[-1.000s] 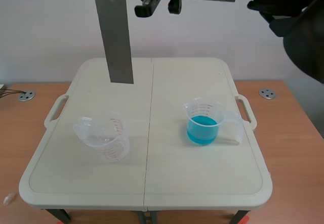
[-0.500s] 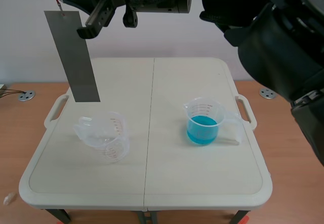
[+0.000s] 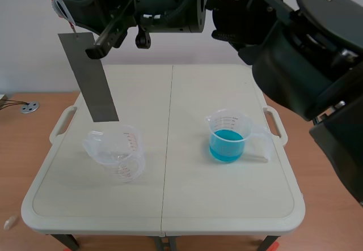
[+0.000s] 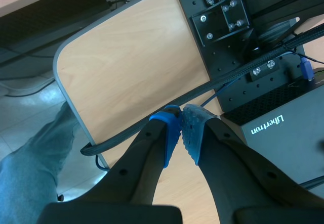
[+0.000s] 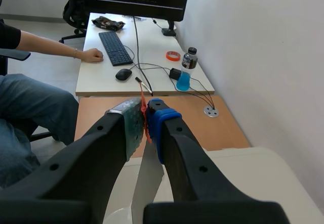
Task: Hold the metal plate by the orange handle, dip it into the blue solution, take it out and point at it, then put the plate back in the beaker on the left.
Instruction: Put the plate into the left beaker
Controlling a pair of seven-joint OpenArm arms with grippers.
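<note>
The right arm reaches from the right across the far top of the scene to the left side. Its right hand [image 5: 147, 110] is closed, both pads pinching the orange handle [image 5: 144, 114], and the metal plate [image 3: 88, 75] hangs beneath it.

The plate is a long grey strip. Its long axis is close to vertical, with the lower end leaning a little to the right. That lower edge sits just above the mouth of the empty clear beaker [image 3: 116, 152] on the left of the table [image 3: 170, 205], not yet inside it. How well the two line up in depth cannot be told. The likely next move is a descent into that beaker, with the tilt watched at the rim.

The beaker of blue solution [image 3: 228, 137] stands well apart on the right. The left hand [image 4: 181, 115] is closed on nothing, its pads meeting, and is aimed down at a wooden surface away from the work.

The table is pale and smooth, with a white wall behind it.
</note>
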